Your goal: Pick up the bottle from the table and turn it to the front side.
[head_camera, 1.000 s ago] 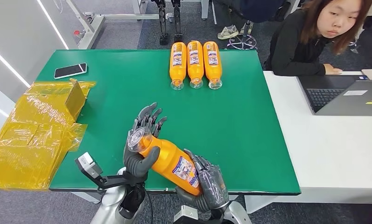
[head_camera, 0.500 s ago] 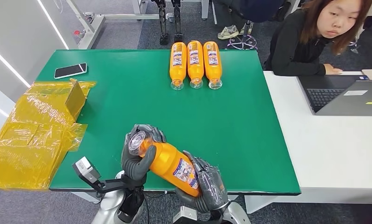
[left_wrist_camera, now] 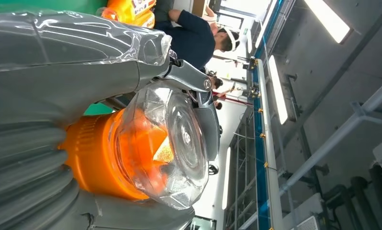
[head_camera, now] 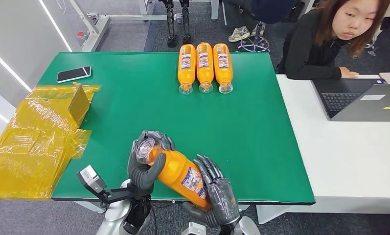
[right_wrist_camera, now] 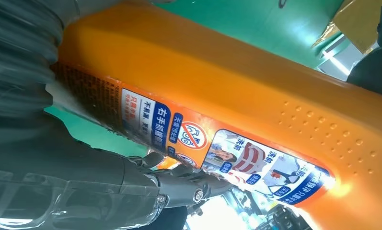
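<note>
Both hands hold the bottle (head_camera: 178, 171) at six o'clock: left hand (head_camera: 145, 164), spread a second ago, now clasps its clear end, right hand (head_camera: 217, 193) loosening for the turn.

The head camera looks forward and down over the green table (head_camera: 134, 98) from high up. Both wrist cameras sit close behind their hands, sharing the orange bottle (head_camera: 178, 171) with it.
</note>
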